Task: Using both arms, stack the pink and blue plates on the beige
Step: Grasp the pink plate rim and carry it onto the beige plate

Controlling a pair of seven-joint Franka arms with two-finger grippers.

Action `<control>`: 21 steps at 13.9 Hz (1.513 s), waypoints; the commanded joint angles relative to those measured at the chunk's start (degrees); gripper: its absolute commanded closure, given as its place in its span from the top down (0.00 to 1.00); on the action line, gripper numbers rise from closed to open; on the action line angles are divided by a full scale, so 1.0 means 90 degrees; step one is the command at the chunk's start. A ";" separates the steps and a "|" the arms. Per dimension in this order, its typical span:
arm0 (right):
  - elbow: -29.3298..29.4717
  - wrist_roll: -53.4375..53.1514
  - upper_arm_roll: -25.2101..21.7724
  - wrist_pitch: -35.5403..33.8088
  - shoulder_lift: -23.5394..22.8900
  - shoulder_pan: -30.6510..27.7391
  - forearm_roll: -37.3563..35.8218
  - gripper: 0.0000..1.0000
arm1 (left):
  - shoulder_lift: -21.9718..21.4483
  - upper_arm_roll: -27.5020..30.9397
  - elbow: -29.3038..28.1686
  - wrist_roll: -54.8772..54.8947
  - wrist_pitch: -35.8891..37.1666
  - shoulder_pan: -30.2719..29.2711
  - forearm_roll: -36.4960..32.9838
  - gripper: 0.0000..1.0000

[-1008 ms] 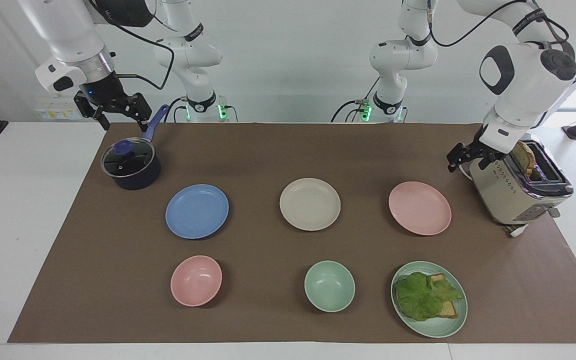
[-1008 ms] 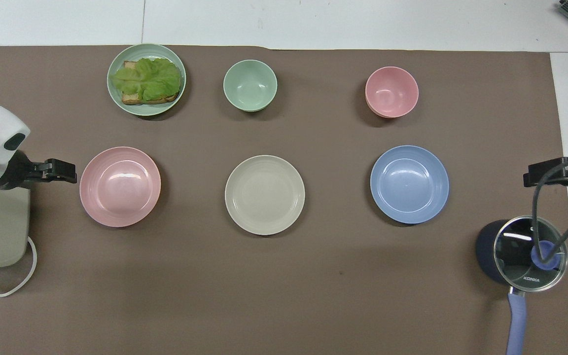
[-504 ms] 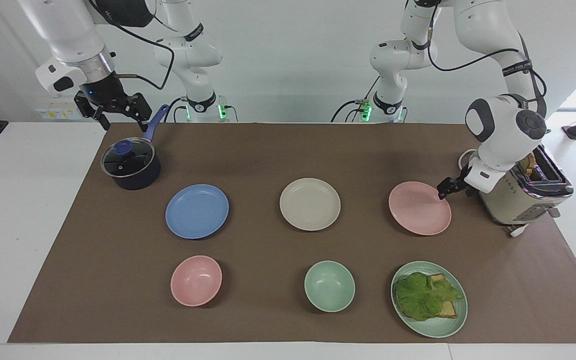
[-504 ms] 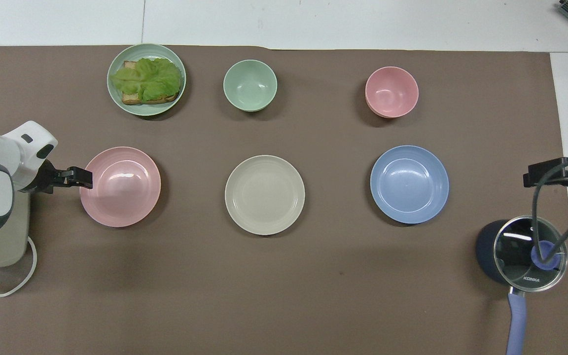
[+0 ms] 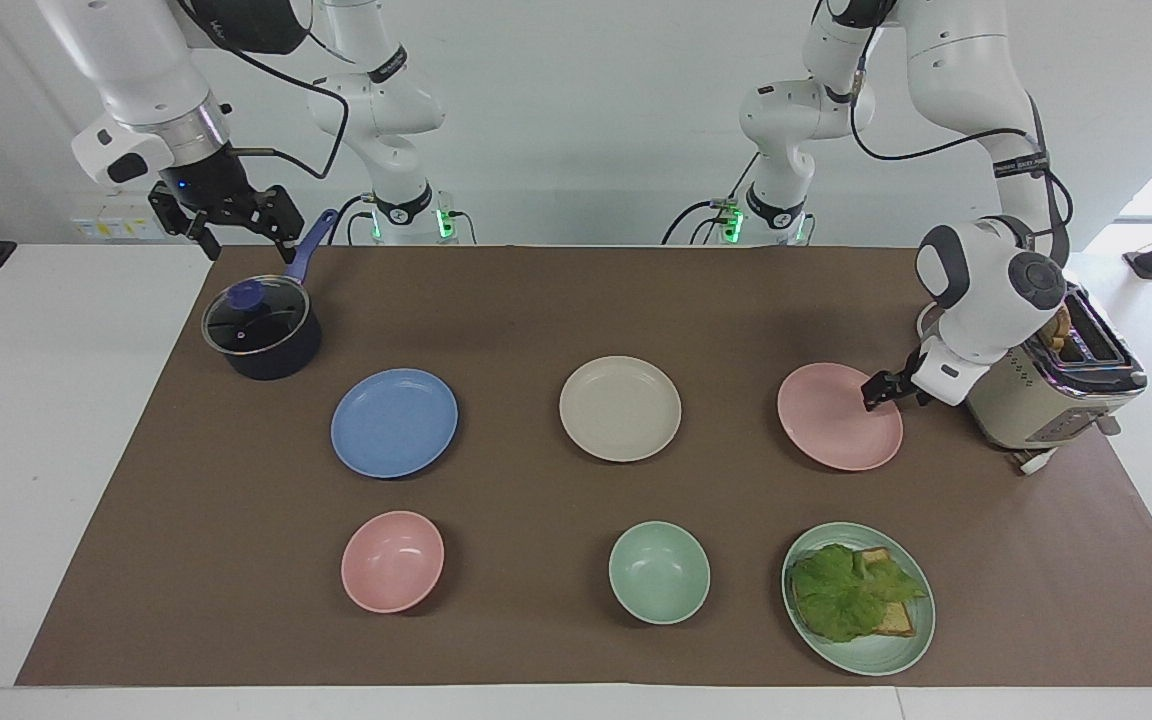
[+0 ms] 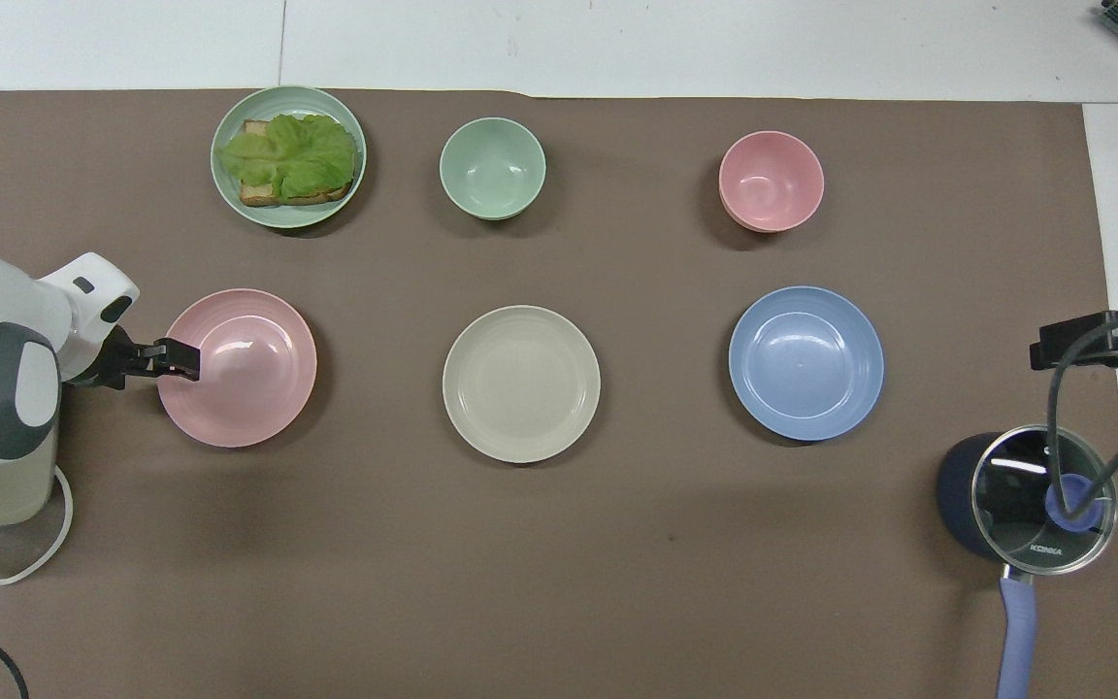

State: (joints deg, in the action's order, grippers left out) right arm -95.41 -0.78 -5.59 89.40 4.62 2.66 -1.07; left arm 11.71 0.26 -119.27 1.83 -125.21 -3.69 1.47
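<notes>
Left pincer (image 5: 877,392) apart, lowered since before onto pink plate (image 5: 834,431) rim, right pincer (image 5: 226,222) apart, still waiting over saucepan (image 5: 262,329).

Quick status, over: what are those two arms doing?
Left gripper open at pink plate rim. Right gripper open, waiting above pot. Beige plate bare.

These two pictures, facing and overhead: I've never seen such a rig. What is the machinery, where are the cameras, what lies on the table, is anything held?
Two white robot arms, each ending in a black two-finger gripper. One camera faces them across the table; the other looks down from above their end.

In a row lie the blue plate, beige plate and pink plate; none is stacked yet.

The left gripper is open at the pink plate's rim, not gripping it. The right gripper waits open, empty, above the saucepan.
</notes>
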 commanded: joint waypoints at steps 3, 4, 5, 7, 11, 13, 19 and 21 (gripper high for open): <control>-0.0170 -0.0030 0.0045 -0.0031 0.0160 -0.0041 -0.0018 1.00 | -0.0081 -0.0019 -0.0195 0.0206 -0.0102 -0.0155 -0.0036 0.48; -0.0170 -0.0021 0.0045 -0.0031 0.0160 -0.0041 -0.0018 1.00 | -0.0090 -0.0019 -0.0195 0.0226 -0.0102 -0.0166 -0.0036 0.44; -0.0170 -0.0030 0.0045 -0.0031 0.0160 -0.0041 -0.0018 1.00 | -0.0081 -0.0019 -0.0195 0.0255 -0.0092 -0.0166 -0.0036 0.43; -0.0170 -0.0021 0.0045 -0.0050 0.0160 -0.0041 -0.0018 1.00 | -0.0042 -0.0019 -0.0205 0.0323 -0.0121 -0.0166 -0.0036 0.31; -0.0170 -0.0021 0.0045 -0.0060 0.0160 -0.0041 -0.0018 1.00 | -0.0051 -0.0019 -0.0195 0.0304 -0.0033 -0.0156 -0.0036 0.00; -0.0170 -0.0021 0.0045 -0.0060 0.0170 -0.0041 -0.0018 1.00 | -0.0042 -0.0019 -0.0137 0.0324 0.0112 -0.0156 -0.0036 0.00; -0.0170 -0.0021 0.0045 -0.0080 0.0170 -0.0041 -0.0009 1.00 | -0.0266 -0.0067 0.0936 0.0265 0.2034 0.0000 -0.0036 0.00; -0.0170 -0.0021 0.0045 -0.0080 0.0170 -0.0041 -0.0009 1.00 | -0.0325 -0.0097 0.1268 0.0294 0.2523 0.0098 0.0042 0.00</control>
State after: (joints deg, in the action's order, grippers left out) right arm -95.59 -0.78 -5.59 89.12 4.71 2.65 -1.07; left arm 9.36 -0.72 -110.84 3.86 -107.07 -3.88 1.52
